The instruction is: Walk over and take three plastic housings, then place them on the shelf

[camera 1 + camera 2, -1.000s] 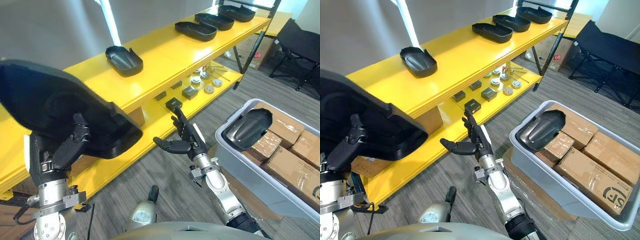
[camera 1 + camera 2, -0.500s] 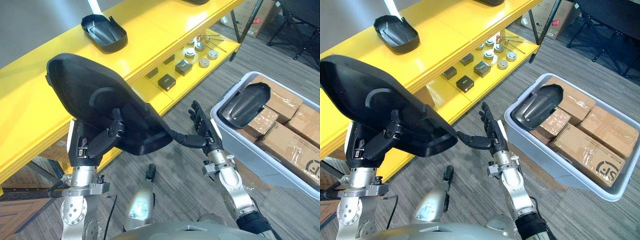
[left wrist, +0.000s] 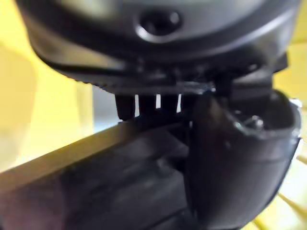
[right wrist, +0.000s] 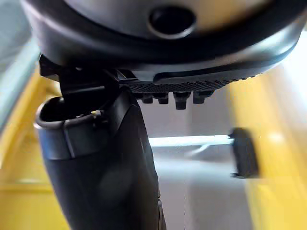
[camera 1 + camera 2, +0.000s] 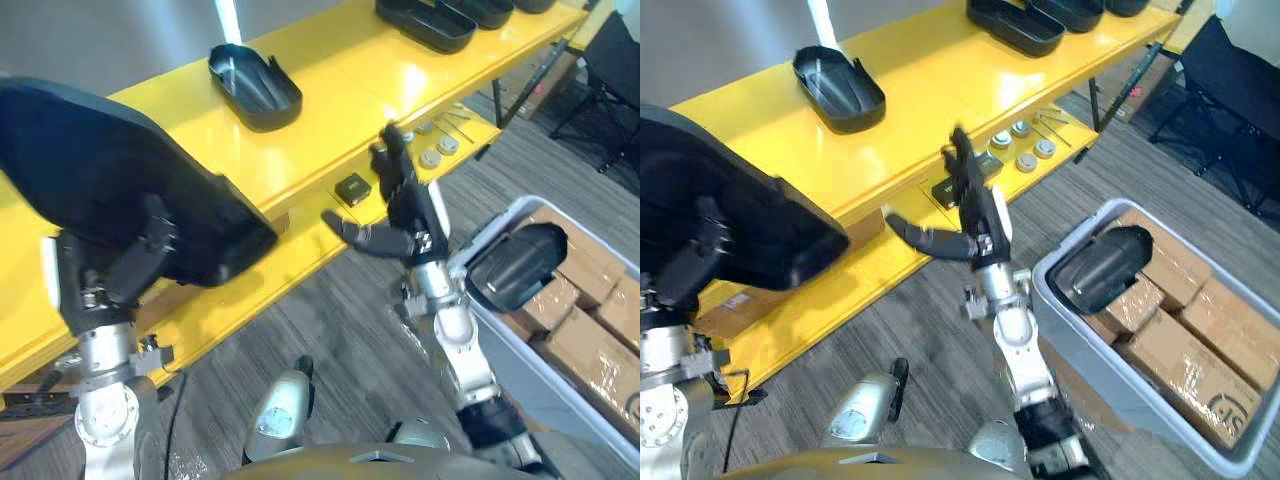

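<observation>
Gripped in the left hand [image 5: 130, 262], fingers curled over the rim: a big black housing [image 5: 90, 170], its left end cut off. Right hand [image 5: 400, 215] empty, fingers spread, before the yellow shelf [image 5: 330, 100]. On top, a second housing [image 5: 255, 85]; in the grey bin [image 5: 1085, 345], a third housing [image 5: 515, 262], underside hidden.

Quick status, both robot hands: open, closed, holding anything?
Left robot hand: closed on the large black plastic housing.
Right robot hand: open, fingers straight, holding nothing.
</observation>
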`<state>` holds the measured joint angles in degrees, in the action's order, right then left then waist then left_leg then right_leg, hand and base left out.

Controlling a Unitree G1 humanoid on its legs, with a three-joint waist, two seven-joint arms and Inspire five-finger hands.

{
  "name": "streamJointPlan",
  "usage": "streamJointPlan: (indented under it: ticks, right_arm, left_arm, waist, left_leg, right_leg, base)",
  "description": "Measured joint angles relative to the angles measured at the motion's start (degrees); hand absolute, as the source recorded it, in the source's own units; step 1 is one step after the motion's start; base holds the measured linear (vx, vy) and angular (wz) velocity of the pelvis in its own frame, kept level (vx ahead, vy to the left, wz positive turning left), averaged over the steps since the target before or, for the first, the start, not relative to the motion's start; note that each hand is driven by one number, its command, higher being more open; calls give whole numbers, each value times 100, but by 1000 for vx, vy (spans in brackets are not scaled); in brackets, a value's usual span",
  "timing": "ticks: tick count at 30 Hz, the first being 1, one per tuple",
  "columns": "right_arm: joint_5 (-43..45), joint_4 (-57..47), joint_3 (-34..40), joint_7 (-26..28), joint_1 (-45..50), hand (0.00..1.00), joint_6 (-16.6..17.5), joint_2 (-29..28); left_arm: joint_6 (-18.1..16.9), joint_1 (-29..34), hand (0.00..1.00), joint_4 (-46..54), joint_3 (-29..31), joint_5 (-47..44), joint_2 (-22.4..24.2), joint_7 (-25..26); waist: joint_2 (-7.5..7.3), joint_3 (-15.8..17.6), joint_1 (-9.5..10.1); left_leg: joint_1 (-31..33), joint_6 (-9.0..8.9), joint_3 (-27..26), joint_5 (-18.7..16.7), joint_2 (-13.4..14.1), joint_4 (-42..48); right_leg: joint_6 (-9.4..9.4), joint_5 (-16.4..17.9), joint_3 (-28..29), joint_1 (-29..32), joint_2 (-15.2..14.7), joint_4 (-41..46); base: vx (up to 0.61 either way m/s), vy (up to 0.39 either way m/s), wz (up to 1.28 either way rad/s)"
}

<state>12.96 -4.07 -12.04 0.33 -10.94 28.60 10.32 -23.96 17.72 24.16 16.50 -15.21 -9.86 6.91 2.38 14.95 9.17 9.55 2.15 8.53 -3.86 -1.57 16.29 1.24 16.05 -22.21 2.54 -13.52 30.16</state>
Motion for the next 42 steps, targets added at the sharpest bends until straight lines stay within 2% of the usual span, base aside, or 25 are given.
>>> streamJointPlan:
  ticks: [1, 3, 5, 7, 8, 9, 10, 11, 12, 14, 15, 17, 21, 22, 26, 28, 30, 32, 35, 37, 38, 39, 40, 41, 42]
  right_arm:
    - [191, -299, 237, -94, -430, 100, 188, 153]
    - [316, -537, 450, -151, -657, 100, 326, 225]
    - [426, -816, 710, -261, -755, 100, 463, 253]
    - [428, -858, 767, -326, -718, 100, 456, 299]
    - [434, -863, 813, -309, -650, 100, 437, 301]
    - [569, -862, 846, -266, -570, 100, 429, 263]
    - [630, -859, 873, -211, -554, 100, 396, 289]
    - [701, -855, 1012, -83, -524, 100, 300, 449]
    - [820, -855, 1180, 16, -451, 100, 210, 570]
    - [824, -868, 1554, 108, -200, 100, 131, 571]
    - [824, -913, 1788, 101, 43, 100, 45, 571]
    - [827, -912, 2059, 72, 332, 100, -114, 515]
    - [822, -913, 1977, 182, 585, 100, -205, 353]
    - [828, -924, 1969, 293, 626, 100, -205, 188]
    - [952, -986, 1920, 523, 909, 100, -215, 44]
    - [1071, -964, 1829, 585, 1010, 100, -289, 58]
    - [1160, -914, 1710, 608, 995, 100, -311, 150]
    - [1246, -910, 1644, 680, 992, 100, -310, 254]
    - [1315, -879, 1635, 613, 992, 100, -310, 296]
    - [1335, -859, 1658, 545, 972, 100, -283, 355]
    - [1405, -859, 1712, 536, 985, 100, -209, 354]
    - [1443, -860, 1796, 452, 1033, 100, -137, 300]
    - [1443, -853, 1840, 395, 1071, 100, -92, 204]
    - [1443, -853, 1831, 302, 1222, 100, -82, -43]
    - [1437, -853, 1761, 293, 1366, 100, -87, -222]
  left_arm:
    - [-107, -337, 0, -4, -6, -2, 0, 1]
    - [-208, -530, 0, -10, -41, -7, 0, -20]
    - [-380, -686, 0, -83, -175, -22, 1, -79]
    - [-393, -685, 0, -125, -270, -21, -5, -94]
    - [-390, -680, 0, -138, -326, -15, -23, -108]
    - [-400, -687, 0, -124, -331, -18, -138, -126]
    - [-404, -671, 0, -126, -335, -18, -133, -135]
    - [-377, -622, 0, -163, -399, -21, 30, -200]
    - [-318, -625, 0, -188, -458, -40, 113, -286]
    - [-289, -643, 0, -219, -582, -40, 118, -476]
    - [-234, -669, 0, -218, -709, -33, 118, -625]
    - [-143, -684, 0, -217, -861, 66, 56, -819]
    - [107, -663, 0, -217, -843, 281, -166, -834]
    - [207, -643, 0, -217, -739, 419, -274, -849]
    - [371, -525, 0, -217, -568, 439, -300, -889]
    - [413, -404, 0, -229, -525, 440, -278, -806]
    - [414, -364, 0, -297, -507, 444, -144, -685]
    - [409, -370, 0, -333, -457, 454, 4, -547]
    - [347, -373, 0, -475, -438, 585, 87, -542]
    - [279, -370, 0, -637, -437, 687, 87, -532]
    - [269, -390, 0, -647, -440, 687, 86, -548]
    - [227, -420, 0, -639, -440, 670, 68, -620]
    - [225, -469, 0, -645, -444, 669, 33, -667]
    - [228, -473, 0, -650, -443, 667, -46, -727]
    - [261, -439, 0, -654, -439, 663, -127, -754]
  waist:
    - [40, 0, -47]
    - [56, 1, -106]
    - [88, 0, -216]
    - [30, -48, -281]
    - [-130, -148, -290]
    - [-420, -302, -273]
    - [-457, -345, -266]
    - [-216, -444, -306]
    - [-60, -541, -350]
    - [64, -655, -470]
    - [159, -717, -497]
    - [242, -756, -500]
    - [54, -744, -507]
    - [-65, -751, -536]
    - [-147, -744, -561]
    - [-149, -621, -564]
    - [-57, -555, -545]
    - [57, -532, -587]
    - [46, -405, -789]
    - [111, -449, -786]
    - [204, -511, -845]
    - [216, -520, -949]
    - [193, -518, -972]
    - [-19, -477, -939]
    - [-120, -491, -910]
  left_leg:
    - [-129, 25, 327, 22, -134, -136]
    - [-234, 30, 633, 27, -234, -226]
    - [-609, -55, 1263, 9, -292, -377]
    - [-761, -221, 1572, -55, -348, -309]
    - [-811, -316, 1589, -186, -415, -285]
    - [-815, -386, 1031, -441, -247, -357]
    - [-842, -507, 532, -407, -11, -358]
    - [-773, -555, -221, -438, 641, -274]
    - [-741, -626, -970, -363, 1090, -361]
    - [-847, -842, -1903, -71, 1503, -707]
    - [-936, -926, -2321, 352, 1634, -996]
    - [-1193, -1126, -2409, 715, 1556, -1546]
    - [-1471, -1095, -2545, 732, 1374, -1771]
    - [-1524, -1086, -2589, 727, 1308, -1825]
    - [-1647, -1036, -2633, 669, 1260, -1879]
    - [-1143, -809, -2444, 123, 1369, -550]
    - [-688, -677, -1874, -54, 1424, 472]
    - [-584, -687, -1620, -70, 1459, 581]
    - [-490, -602, -1394, -155, 1464, 655]
    - [-623, -640, -1286, -126, 1444, 441]
    - [-669, -802, -1285, -113, 1396, 185]
    - [-882, -1156, -1364, -350, 1237, -168]
    - [-972, -1216, -1422, -384, 1154, -323]
    - [-1053, -1126, -1646, -323, 925, -448]
    - [-1063, -1082, -1766, -316, 860, -470]
  right_leg:
    - [7, -7, 383, 385, 229, -118]
    - [77, -60, 745, 701, 311, -168]
    - [324, -240, 1391, 1094, 390, -418]
    - [323, -422, 1550, 1086, 313, -805]
    - [252, -696, 1539, 924, 158, -1087]
    - [380, -1078, 1493, 583, 42, -1564]
    - [554, -1568, 1398, 420, 16, -1729]
    - [469, -1537, 860, 46, 209, -1991]
    - [418, -1524, 411, -296, 352, -2286]
    - [367, -1596, -177, -624, 418, -2457]
    - [342, -1583, -444, -706, 431, -2464]
    - [334, -1578, -564, -772, 411, -2415]
    - [344, -1582, -495, -887, 292, -2431]
    - [350, -1586, -421, -885, 249, -2455]
    - [386, -1604, -379, -962, 240, -2554]
    - [432, -1564, -235, -976, 176, -2549]
    - [457, -1545, 57, -988, 167, -2589]
    - [573, -1619, 242, -927, 151, -2729]
    - [590, -1631, 492, -774, -15, -2664]
    - [722, -1650, 858, -508, -156, -2540]
    - [870, -1743, 1011, -358, -249, -2542]
    - [990, -1865, 1116, -291, -386, -2586]
    - [1065, -1934, 1166, -282, -479, -2604]
    - [878, -2099, 1260, -223, -682, -2672]
    - [709, -2230, 1221, -168, -742, -2698]
  base:
    - [238, 31, 120]
    - [223, -94, 125]
    - [334, -251, 162]
    - [283, -307, 137]
    - [291, -404, 169]
    - [261, -451, 166]
    - [219, -492, 163]
    - [198, -441, 158]
    - [209, -377, 161]
    - [254, -238, 149]
    - [237, -152, 128]
    - [197, -21, 60]
    - [145, 43, -3]
    - [55, 49, -9]
    - [29, 23, -11]
    - [-55, 3, -23]
    - [-87, 34, -42]
    - [-59, 98, -42]
    - [-109, 127, -39]
    - [-107, 213, -82]
    - [-31, 322, -56]
    - [-34, 407, -36]
    - [-40, 445, -33]
    - [-44, 320, -33]
    - [-68, 306, -44]
